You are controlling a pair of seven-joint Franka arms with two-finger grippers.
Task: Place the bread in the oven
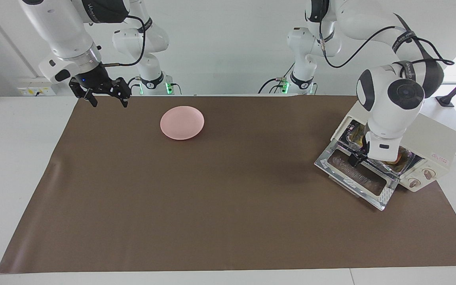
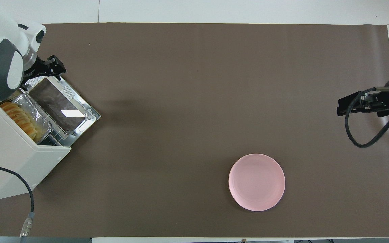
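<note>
The cream-white oven (image 1: 434, 138) stands at the left arm's end of the table (image 2: 8, 162), with its glass door (image 2: 62, 108) dropped open. The golden ridged bread (image 2: 20, 118) lies in a silver foil tray (image 2: 29, 103) on the rack inside the oven. My left gripper (image 1: 355, 159) is open and empty, raised over the open door's edge; it also shows in the overhead view (image 2: 59, 65). My right gripper (image 1: 108, 101) is open and empty and waits over the mat's edge at the right arm's end; it also shows in the overhead view (image 2: 339, 108).
A round pink plate (image 1: 182, 122) lies empty on the brown mat (image 2: 181, 101), toward the right arm's end and near the robots; it also shows in the overhead view (image 2: 256, 182). The oven's open door juts out over the mat.
</note>
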